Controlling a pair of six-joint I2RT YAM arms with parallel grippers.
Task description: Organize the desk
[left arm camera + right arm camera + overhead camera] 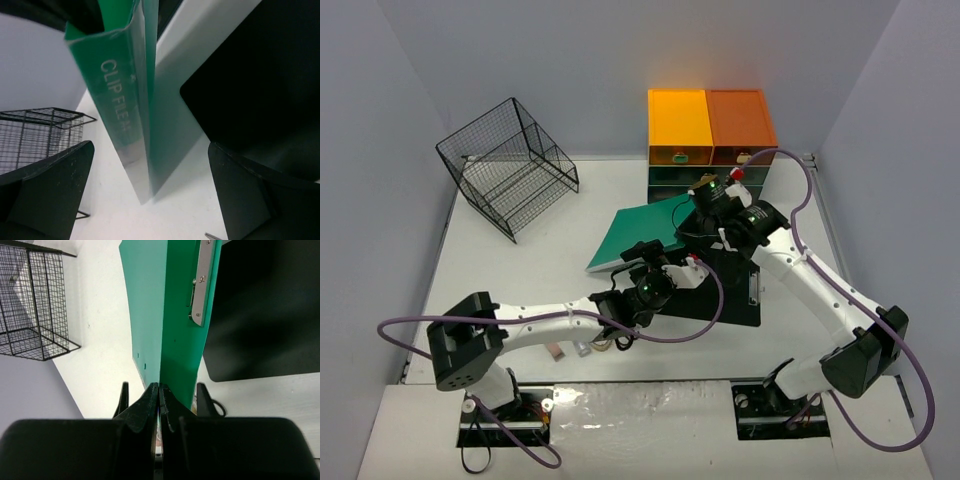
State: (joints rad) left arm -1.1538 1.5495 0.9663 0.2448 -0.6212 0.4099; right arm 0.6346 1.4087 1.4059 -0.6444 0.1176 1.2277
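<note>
Right gripper (159, 390): 2 fingers pressed together on the edge of the green clip file (175, 325), pinching its cover. Top view puts this gripper (703, 200) at the file's far right corner, just in front of the drawer unit (711, 140).

Green clip file (638, 235): held tilted, with the pinched end raised. Spine reads "CLIP FILE" in the left wrist view (117, 100). The spine's low corner appears to sit on the desk (115, 215). Metal clip (202, 285) shows on the inner face.

Left gripper (149, 150): fingers spread wide, 1 on each side of the spine, neither touching it. From above, this gripper (650, 256) sits at the file's near edge, with the arm reaching in from the lower left.

Desk (500, 270): white tabletop under everything, filling most of the top view.

Black clipboard (715, 295): flat on the desk, right of centre, with the file overlapping its far left part.

Black wire basket (510, 165): far left corner, well apart from the file.

Small items lie under the left arm, too hidden to name.
</note>
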